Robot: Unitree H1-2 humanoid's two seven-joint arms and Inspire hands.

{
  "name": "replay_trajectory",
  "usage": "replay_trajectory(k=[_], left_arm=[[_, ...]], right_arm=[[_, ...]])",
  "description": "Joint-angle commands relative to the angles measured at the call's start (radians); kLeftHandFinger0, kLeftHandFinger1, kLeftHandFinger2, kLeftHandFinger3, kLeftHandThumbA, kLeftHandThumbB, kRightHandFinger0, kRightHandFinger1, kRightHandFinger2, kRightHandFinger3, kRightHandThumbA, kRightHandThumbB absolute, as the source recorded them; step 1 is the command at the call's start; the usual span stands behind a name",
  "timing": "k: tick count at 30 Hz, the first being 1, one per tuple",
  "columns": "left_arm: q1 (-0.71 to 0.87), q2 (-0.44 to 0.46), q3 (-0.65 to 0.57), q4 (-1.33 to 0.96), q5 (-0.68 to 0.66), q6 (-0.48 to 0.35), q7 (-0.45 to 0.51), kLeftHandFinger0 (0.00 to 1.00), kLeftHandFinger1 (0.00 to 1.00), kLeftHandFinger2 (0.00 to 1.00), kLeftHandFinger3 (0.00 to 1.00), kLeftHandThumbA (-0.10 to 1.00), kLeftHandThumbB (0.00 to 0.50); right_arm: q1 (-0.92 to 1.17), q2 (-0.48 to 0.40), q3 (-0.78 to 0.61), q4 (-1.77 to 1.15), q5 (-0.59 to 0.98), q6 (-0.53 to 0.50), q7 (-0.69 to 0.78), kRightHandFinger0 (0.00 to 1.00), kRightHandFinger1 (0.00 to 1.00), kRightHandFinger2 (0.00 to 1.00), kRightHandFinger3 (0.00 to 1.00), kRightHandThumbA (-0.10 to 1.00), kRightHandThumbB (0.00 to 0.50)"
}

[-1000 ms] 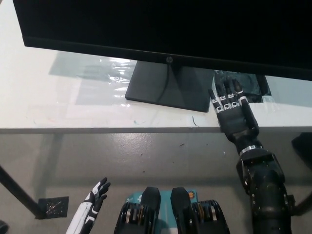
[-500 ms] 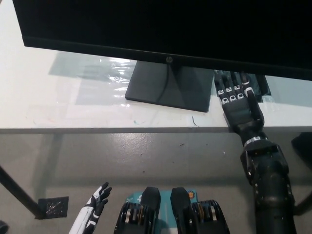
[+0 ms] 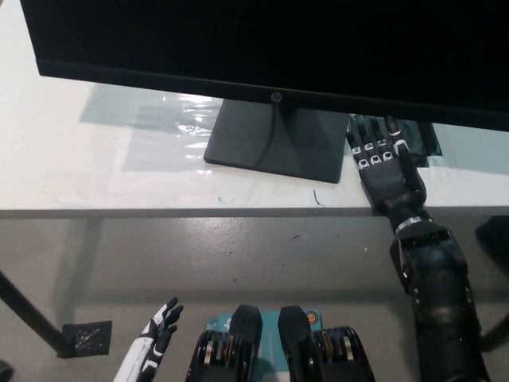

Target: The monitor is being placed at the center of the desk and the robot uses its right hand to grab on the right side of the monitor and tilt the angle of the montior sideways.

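A white counter [image 3: 95, 179] spans the scene, with a sheet of clear, wrinkled plastic film [image 3: 151, 119] lying on its left-middle part. Below its near edge is grey floor [image 3: 262, 255], where a dark perforated plate [image 3: 86, 337] sits at the lower left beside a black leg [image 3: 28, 314].

Black right hand [image 3: 387, 169] at right of frame, fingers extended and apart, white left hand [image 3: 161, 321] rested open at lower left
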Motion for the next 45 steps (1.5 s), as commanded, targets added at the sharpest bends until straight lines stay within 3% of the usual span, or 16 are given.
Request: replay_trajectory(k=[1, 16, 36, 39, 45], left_arm=[[-0.006, 0.014, -0.001, -0.015, -0.004, -0.039, 0.019, 1.00, 1.00, 1.00, 1.00, 1.00, 0.349], [-0.015, 0.019, 0.000, -0.018, -0.001, -0.039, 0.023, 1.00, 1.00, 1.00, 1.00, 1.00, 0.340], [-0.021, 0.025, -0.005, -0.020, 0.007, -0.039, 0.029, 1.00, 1.00, 1.00, 1.00, 1.00, 0.320], [-0.020, 0.024, -0.005, -0.018, 0.003, -0.039, 0.026, 1.00, 1.00, 1.00, 1.00, 1.00, 0.313], [-0.024, 0.026, -0.006, -0.017, 0.007, -0.039, 0.028, 1.00, 1.00, 1.00, 1.00, 1.00, 0.316]], right_arm=[[-0.098, -0.016, -0.016, 0.050, -0.026, -0.039, 0.058, 1.00, 1.00, 1.00, 1.00, 1.00, 0.423], [-0.176, -0.045, -0.058, 0.157, -0.070, -0.090, 0.107, 1.00, 1.00, 1.00, 1.00, 1.00, 0.439], [-0.269, -0.081, -0.083, 0.139, -0.092, -0.066, 0.126, 1.00, 1.00, 1.00, 1.00, 1.00, 0.473], [-0.290, -0.087, -0.093, 0.135, -0.085, -0.059, 0.115, 1.00, 1.00, 1.00, 1.00, 1.00, 0.454], [-0.334, -0.102, -0.096, 0.155, -0.095, -0.066, 0.114, 1.00, 1.00, 1.00, 1.00, 1.00, 0.462]])
